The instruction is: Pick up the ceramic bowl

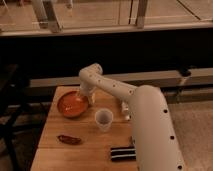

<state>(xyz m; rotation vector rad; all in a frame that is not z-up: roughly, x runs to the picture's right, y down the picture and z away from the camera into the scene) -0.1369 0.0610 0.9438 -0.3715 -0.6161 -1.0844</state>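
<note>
The ceramic bowl (72, 104) is wide, shallow and orange-red with a darker rim; it sits on the wooden table (55, 156) at the far left. My white arm reaches from the lower right over the table, and the gripper (84, 95) is at the bowl's right rim, reaching down at its edge. A small white cup (103, 119) stands just right of and nearer than the bowl.
A dark reddish-brown object (69, 139) lies on the table's near left. A black striped packet (122, 153) lies near the front edge beside my arm. A dark counter wall and a grey rail run behind the table.
</note>
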